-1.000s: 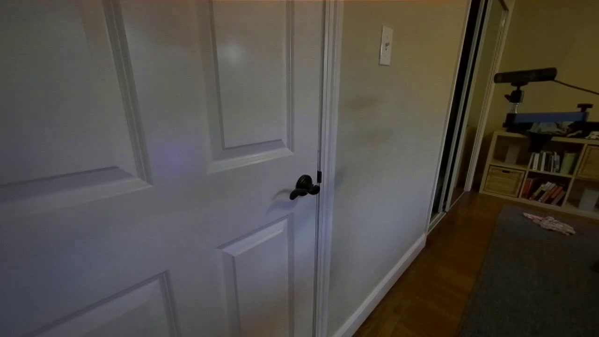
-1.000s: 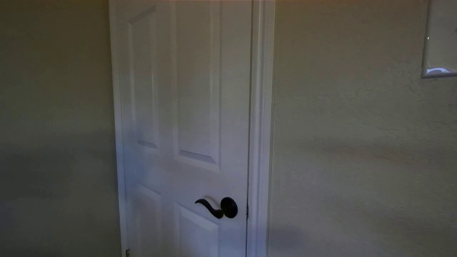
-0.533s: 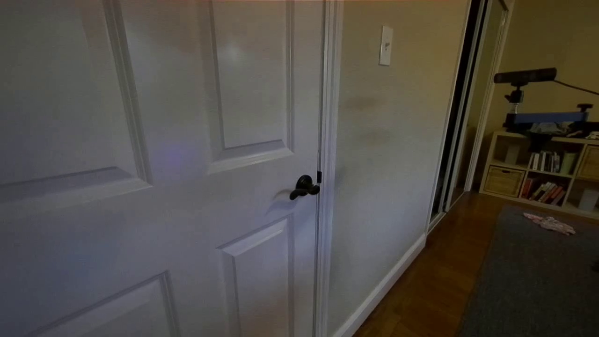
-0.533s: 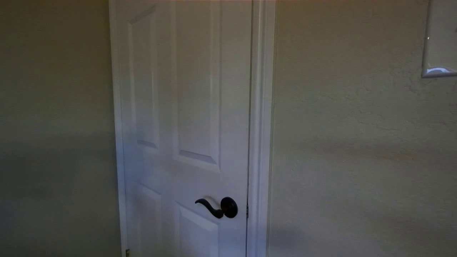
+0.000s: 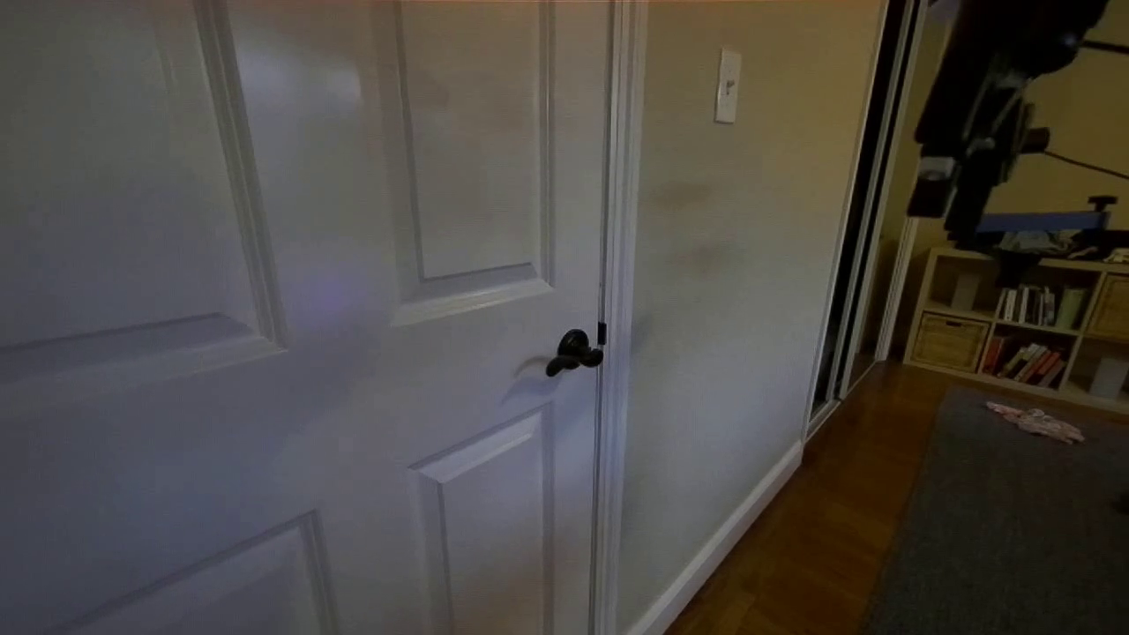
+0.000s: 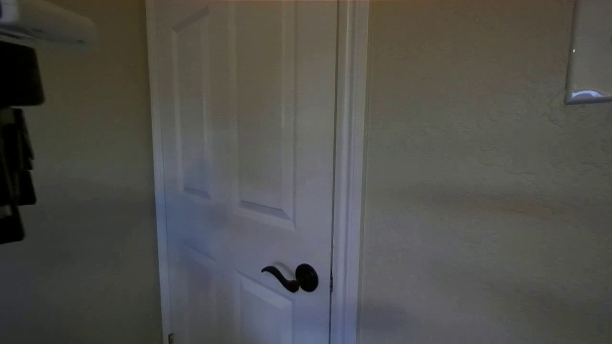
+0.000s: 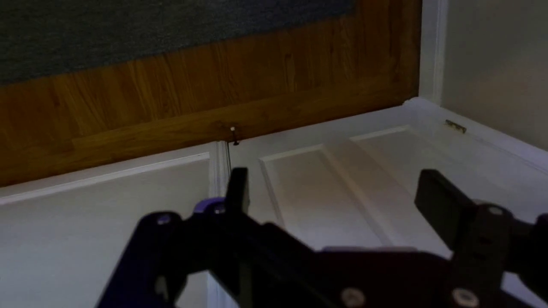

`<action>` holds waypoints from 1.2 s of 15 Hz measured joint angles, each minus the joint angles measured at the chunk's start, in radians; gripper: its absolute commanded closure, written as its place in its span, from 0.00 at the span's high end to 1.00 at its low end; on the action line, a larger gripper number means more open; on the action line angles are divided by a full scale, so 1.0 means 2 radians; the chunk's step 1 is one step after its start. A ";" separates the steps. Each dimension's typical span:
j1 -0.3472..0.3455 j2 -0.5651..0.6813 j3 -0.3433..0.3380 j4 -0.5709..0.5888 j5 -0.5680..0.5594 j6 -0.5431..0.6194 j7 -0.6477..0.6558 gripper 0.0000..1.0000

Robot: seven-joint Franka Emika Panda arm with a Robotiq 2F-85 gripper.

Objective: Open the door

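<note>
Door stood, in the wrist view, beyond my pincer, whose fingers were spread wide. In an exterior view I hung well apart from the dark handle; in an exterior view the door sat closed within its white frame.
</note>
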 measured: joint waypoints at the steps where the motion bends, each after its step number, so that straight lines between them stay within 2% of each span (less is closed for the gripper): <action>1: -0.001 0.019 0.000 0.008 -0.005 0.018 0.003 1.00; 3: -0.002 0.056 0.001 0.027 -0.010 0.041 0.005 1.00; 6: -0.002 0.089 0.001 0.050 -0.011 0.044 0.005 1.00; 14: -0.002 0.098 0.001 0.054 0.000 0.049 0.009 1.00; 18: -0.002 0.147 0.001 0.056 0.007 0.104 0.048 1.00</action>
